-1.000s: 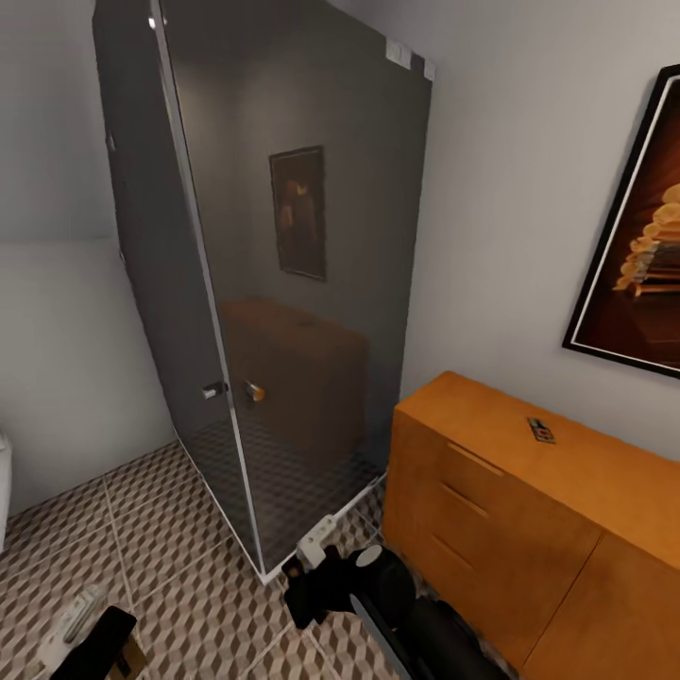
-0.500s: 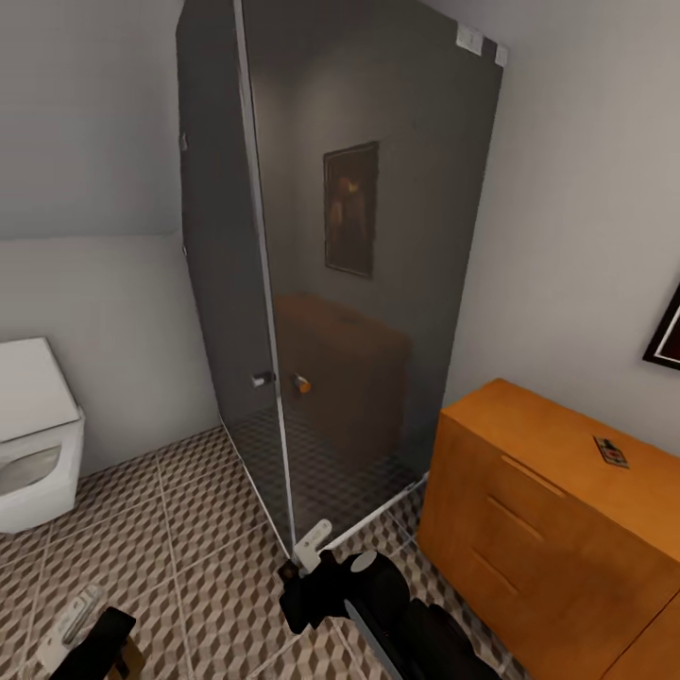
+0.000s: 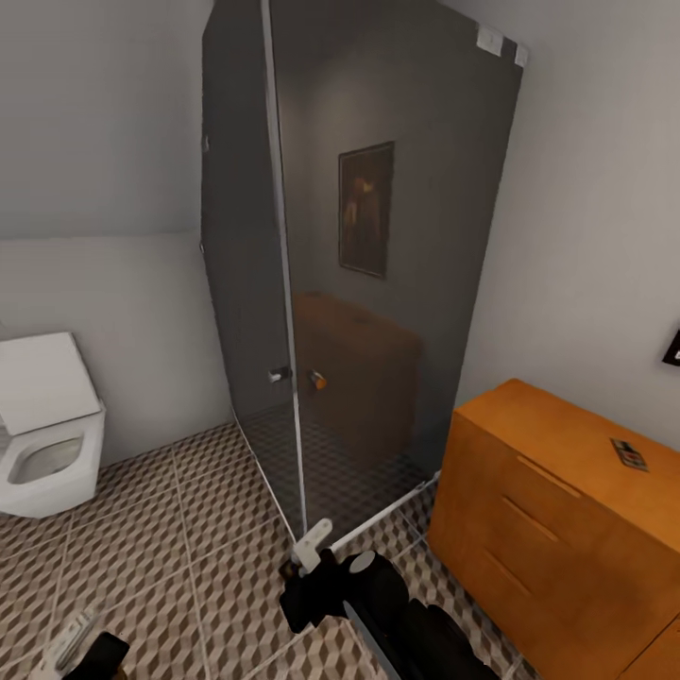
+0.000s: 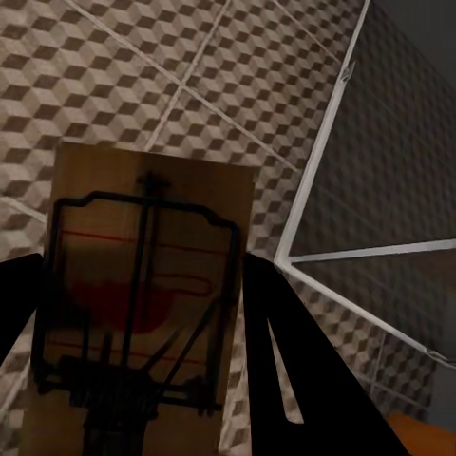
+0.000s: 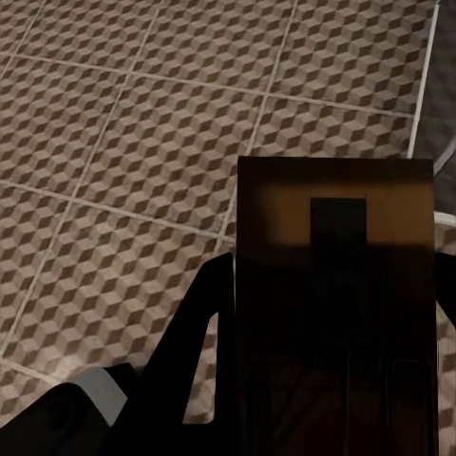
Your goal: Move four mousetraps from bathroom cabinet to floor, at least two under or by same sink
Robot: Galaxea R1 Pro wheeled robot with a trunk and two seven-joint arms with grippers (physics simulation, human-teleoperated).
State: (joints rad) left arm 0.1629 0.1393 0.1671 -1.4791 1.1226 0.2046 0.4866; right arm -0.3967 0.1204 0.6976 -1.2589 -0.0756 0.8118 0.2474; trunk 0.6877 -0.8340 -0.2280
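A mousetrap sits between the dark fingers of the left pincer, which is closed on its edges, wire frame and red mark facing the camera, above the bathroom floor. A second mousetrap is held the same way in the right pincer, its plain wooden face showing a dark rectangular slot. A third mousetrap lies flat on top of the cabinet at the right edge of the head view. The cabinet stands against the wall, just beside the dark glass shower enclosure in the frame's middle. A white toilet is at the left edge. The right arm reaches in from the bottom centre.
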